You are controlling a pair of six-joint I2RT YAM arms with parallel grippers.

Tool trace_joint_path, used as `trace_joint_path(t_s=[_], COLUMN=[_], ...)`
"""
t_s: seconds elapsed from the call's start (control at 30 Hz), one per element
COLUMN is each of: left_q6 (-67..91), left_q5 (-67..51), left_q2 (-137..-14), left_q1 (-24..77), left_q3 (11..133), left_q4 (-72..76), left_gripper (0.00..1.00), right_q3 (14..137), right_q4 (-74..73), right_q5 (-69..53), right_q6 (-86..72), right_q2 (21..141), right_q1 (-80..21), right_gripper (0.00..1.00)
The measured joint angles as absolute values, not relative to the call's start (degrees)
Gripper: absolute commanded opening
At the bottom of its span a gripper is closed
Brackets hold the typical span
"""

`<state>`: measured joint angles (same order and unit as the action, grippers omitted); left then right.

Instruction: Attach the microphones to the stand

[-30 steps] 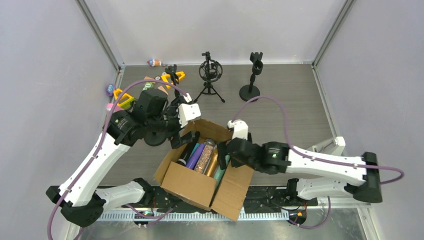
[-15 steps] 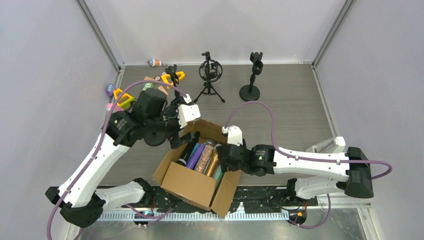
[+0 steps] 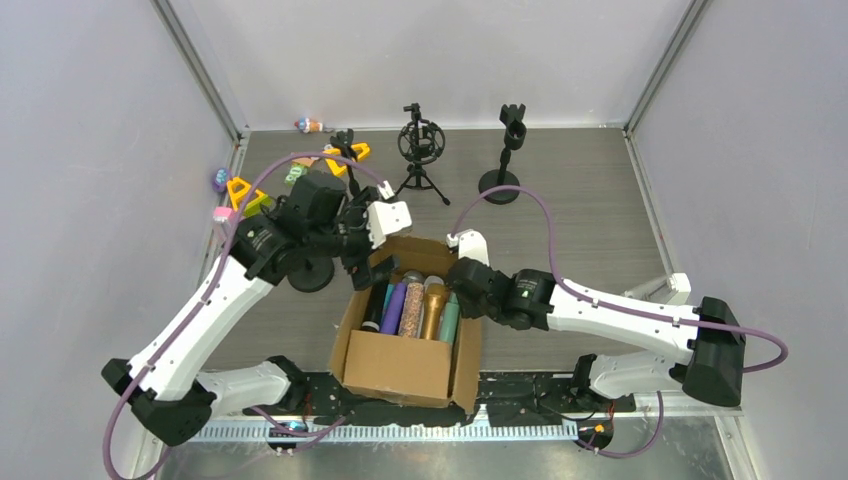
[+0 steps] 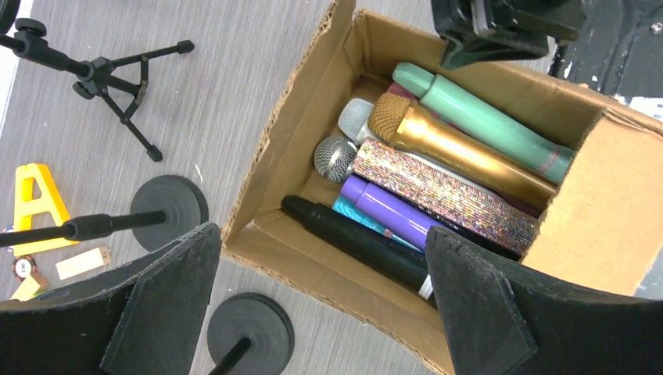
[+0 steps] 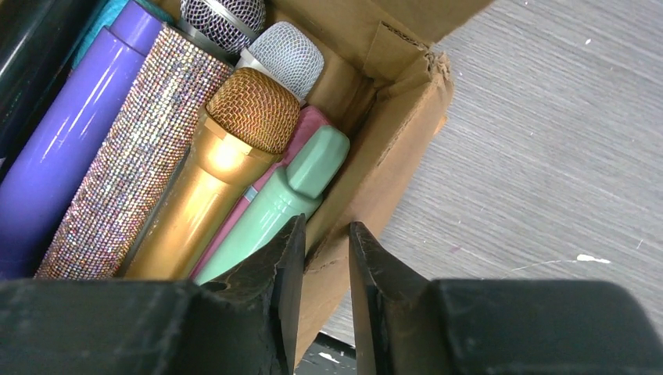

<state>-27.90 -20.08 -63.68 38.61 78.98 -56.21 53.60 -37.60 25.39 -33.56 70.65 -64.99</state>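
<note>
Nearly closed right jaws pinch cardboard box (image 5: 395,148) wall; left jaws spread wide above microphones (image 4: 446,187), holding nothing.

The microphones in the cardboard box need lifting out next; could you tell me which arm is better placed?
Probably left. Its open left gripper hovers over the slim stick microphones; the right gripper pinches the brown cardboard box wall.

Mics (image 4: 438,180) lie packed tight in box (image 3: 395,370), no gap betw. them for a finger; right gripper (image 5: 327,226) straddles the right wall. Floor (image 3: 560,215) betw. box & back stands (image 3: 511,130) is open.
</note>
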Motion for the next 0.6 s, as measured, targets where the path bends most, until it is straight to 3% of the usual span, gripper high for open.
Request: trace_joint_path(t_s=[0.1,0.2,0.27,0.6], left_q6=[-27.22,-27.00,-26.92,-25.47], left_q5=[-19.99,-19.64,-19.44,-15.64], left_q2=[-66.39,-68.47,-68.36,-64.03], left_q1=[38.61,38.61,38.61,38.61], left_q3=[79.50,80.03,80.23,87.39], left_q4=[-54.11,-52.82,-52.71,-56.42], left_gripper=[0.99,1.00,1.00,1.00], right_q3=[53.60,53.60,53.49,53.12], right_q4=[-37.06,-36.58,-35.46,-31.55], right_q5=[24.32,23.40,22.50,18.68], right_q6=[-31.00,-28.67,-27.00,-22.52], right_q2=[70.63,70.61,70.61,71.33], right_q1=[-64.29,-64.12,-64.10,-63.51], right_gripper=[0.40,0.57,0.63,0.73])
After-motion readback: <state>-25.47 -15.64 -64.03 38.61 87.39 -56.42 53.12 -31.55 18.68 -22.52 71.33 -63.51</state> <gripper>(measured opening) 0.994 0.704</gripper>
